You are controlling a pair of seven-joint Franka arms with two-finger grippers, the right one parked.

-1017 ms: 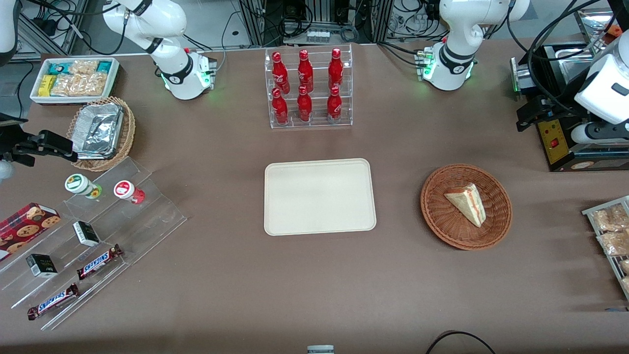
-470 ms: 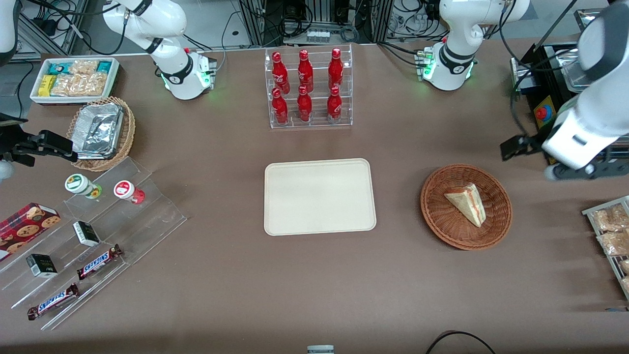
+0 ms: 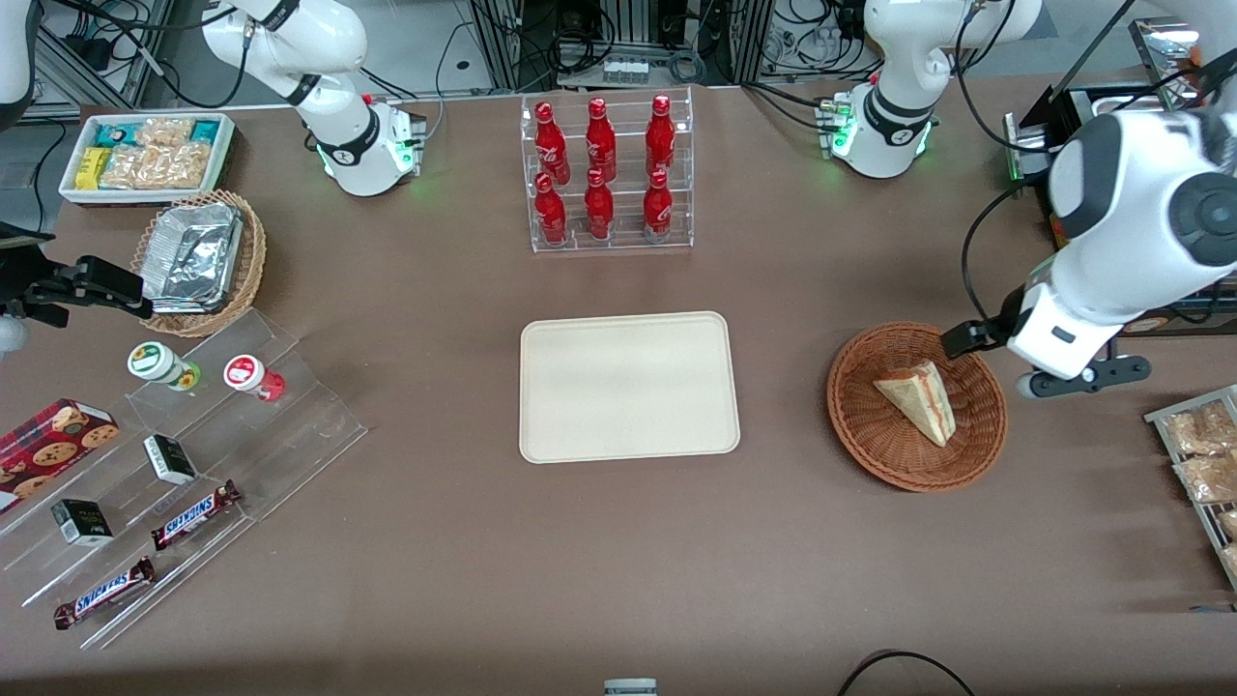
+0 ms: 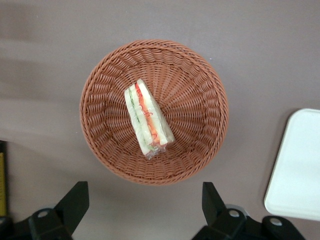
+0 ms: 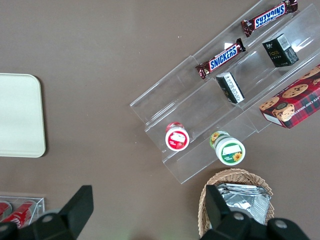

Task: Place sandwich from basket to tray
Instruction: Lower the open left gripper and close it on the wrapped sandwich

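The sandwich (image 3: 918, 398), a pale bread wedge with orange and green filling at its edge (image 4: 148, 119), lies in the round reddish-brown wicker basket (image 3: 855, 425) (image 4: 195, 90). The cream tray (image 3: 628, 387) (image 4: 300, 165) sits bare beside the basket, toward the parked arm's end of the table. My left gripper (image 3: 1082, 374) (image 4: 144, 205) hovers above the table just off the basket's rim, on the working arm's side. It is open, its black fingers (image 4: 75, 200) spread wide with nothing between them.
A clear rack of red bottles (image 3: 604, 174) stands farther from the front camera than the tray. A wire rack of bagged snacks (image 3: 1203, 464) sits at the working arm's end. A black appliance lies close to the arm.
The left arm has swung down from the table's edge toward the basket, bringing its gripper beside and above the basket's rim. The sandwich, basket and tray have not moved.
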